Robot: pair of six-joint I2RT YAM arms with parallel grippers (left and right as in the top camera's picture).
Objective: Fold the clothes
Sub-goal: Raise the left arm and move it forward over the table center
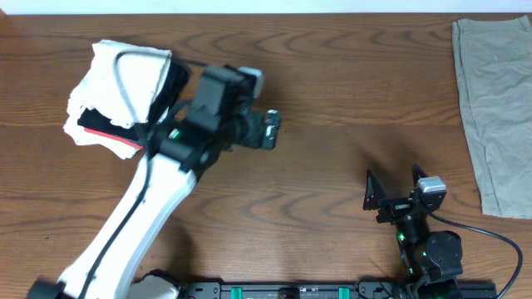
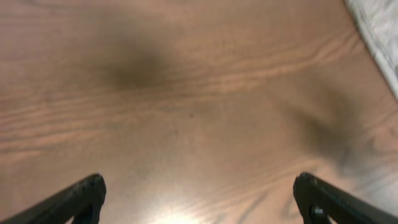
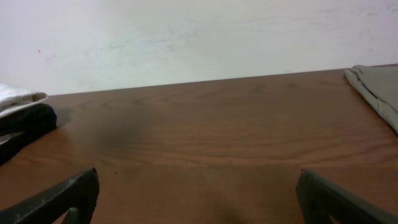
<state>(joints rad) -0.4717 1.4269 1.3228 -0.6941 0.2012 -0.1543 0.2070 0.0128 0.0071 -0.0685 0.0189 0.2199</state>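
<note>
A pile of white, black and red clothes (image 1: 125, 91) lies at the table's back left; its edge shows at the left of the right wrist view (image 3: 25, 112). A flat grey-green garment (image 1: 495, 108) lies along the right edge and also shows in the right wrist view (image 3: 379, 87). A corner of pale cloth (image 2: 379, 25) shows in the left wrist view. My left gripper (image 1: 270, 129) is open and empty over bare wood just right of the pile (image 2: 199, 186). My right gripper (image 1: 392, 189) is open and empty near the front right (image 3: 199, 180).
The brown wooden table (image 1: 332, 75) lies between the pile and the grey-green garment. My left arm (image 1: 141, 216) crosses the front left of the table diagonally. A pale wall (image 3: 186, 37) stands behind the table's far edge.
</note>
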